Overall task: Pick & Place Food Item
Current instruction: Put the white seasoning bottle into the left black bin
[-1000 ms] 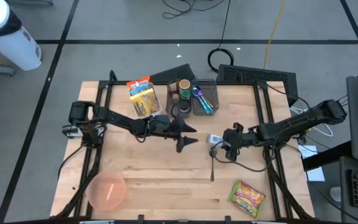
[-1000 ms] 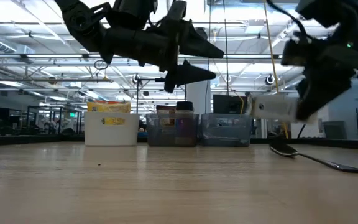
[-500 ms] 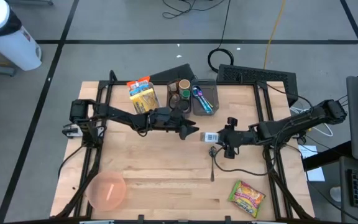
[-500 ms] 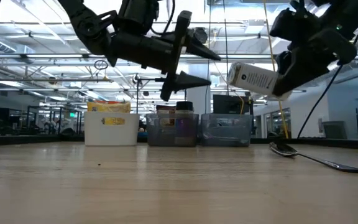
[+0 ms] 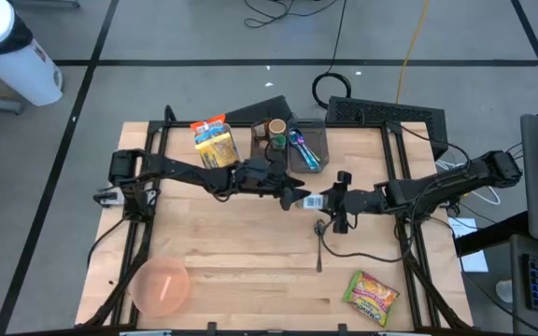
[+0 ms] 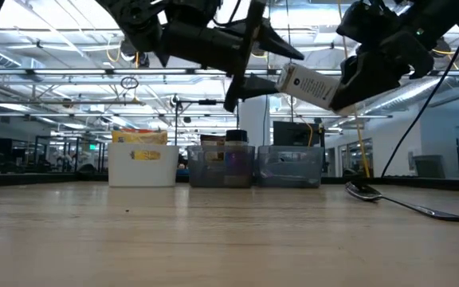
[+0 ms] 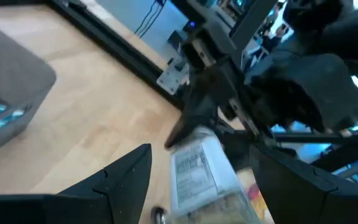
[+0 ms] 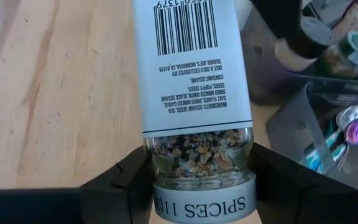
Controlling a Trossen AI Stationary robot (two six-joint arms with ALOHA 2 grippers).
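Observation:
A spice jar (image 5: 314, 202) with a white barcode label is held in the air over the table's middle by my right gripper (image 5: 331, 202), which is shut on it. The jar also shows in the low view (image 6: 307, 84) and the right wrist view (image 8: 191, 68). My left gripper (image 5: 298, 195) is open and level. Its two fingers stand on either side of the jar's free end (image 7: 197, 171). I cannot tell whether they touch it. My right gripper pinches the jar's clear part just above the grey cap (image 8: 197, 155) between its two fingers (image 8: 126, 183). It comes from the table's right side. The jar is lifted clear and slants, its free end pointing toward my left gripper.
A white bin of yellow packets (image 5: 216, 149) and two clear bins with jars (image 5: 271, 140) and utensils (image 5: 304, 151) stand at the far edge. A spoon (image 5: 319, 245) lies below the jar. A pink bowl (image 5: 160, 285) and a snack packet (image 5: 372, 296) lie near the front.
My right gripper has risen with the jar and gone toward the table's left. The jar has gone from level to slanting. My left gripper has risen and gone toward the table's right, so its open fingers now stand around the jar's free end.

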